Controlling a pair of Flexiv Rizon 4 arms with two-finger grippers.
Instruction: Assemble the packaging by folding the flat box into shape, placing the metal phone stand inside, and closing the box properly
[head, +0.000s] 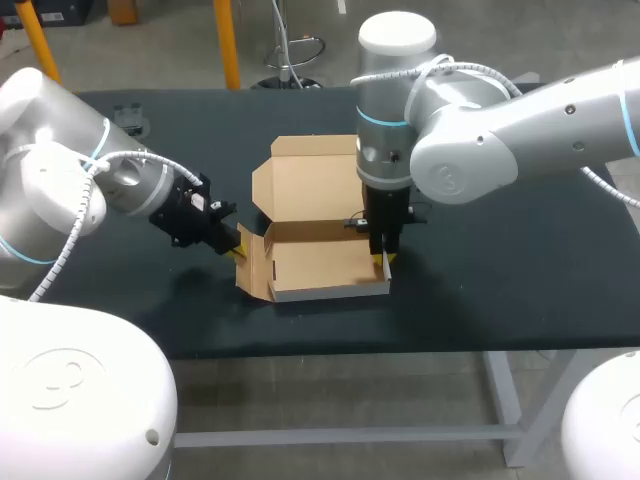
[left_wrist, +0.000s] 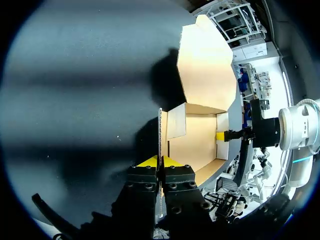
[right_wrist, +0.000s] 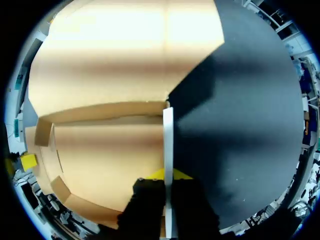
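Your box (head: 325, 262) sits mid-table (head: 520, 260), lid (head: 310, 175) open toward the far edge, long side running left to right. It lies right between your tools. Left tool (head: 238, 250) pinches the left wall (left_wrist: 160, 130). Right tool (head: 381, 262) pinches the right wall (right_wrist: 168, 130).

The brown cardboard box (head: 320, 265) stands half-formed on the dark table (head: 500, 260), right side wall upright, left one leaning outward, lid open behind.
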